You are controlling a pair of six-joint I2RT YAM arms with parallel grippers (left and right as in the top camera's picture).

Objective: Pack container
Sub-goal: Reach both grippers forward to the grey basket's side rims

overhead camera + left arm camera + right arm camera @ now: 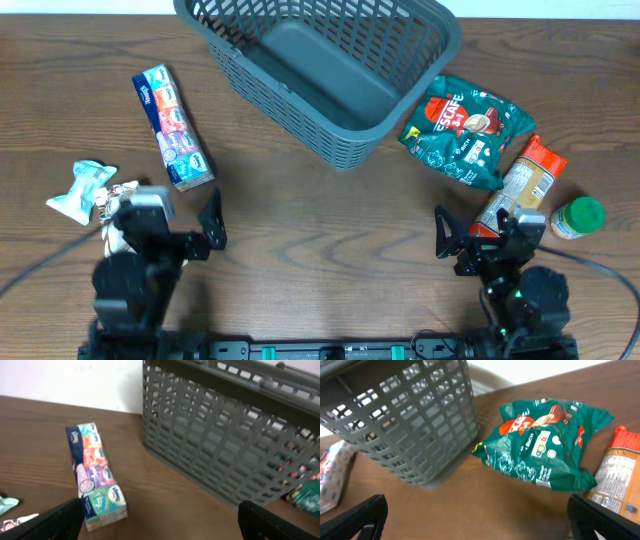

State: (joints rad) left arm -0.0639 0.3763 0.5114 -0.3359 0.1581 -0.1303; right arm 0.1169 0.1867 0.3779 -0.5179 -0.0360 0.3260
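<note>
Container (pixel 320 75): stood empty. Tissue pack (pixel 172 127): lay left of container, long axis running toward left gripper (pixel 213 222), the nearer arm. Left gripper and right gripper (pixel 447 235): fingers apart, holding nothing.

overhead: straight down on table (pixel 320 230), far | left wrist: low, near, facing container (pixel 220 440) wall, tissue pack (pixel 95 475) | right wrist: low, near (slightly tilted), facing green bag (pixel 545 445) | shared by all: container lattice wall
</note>
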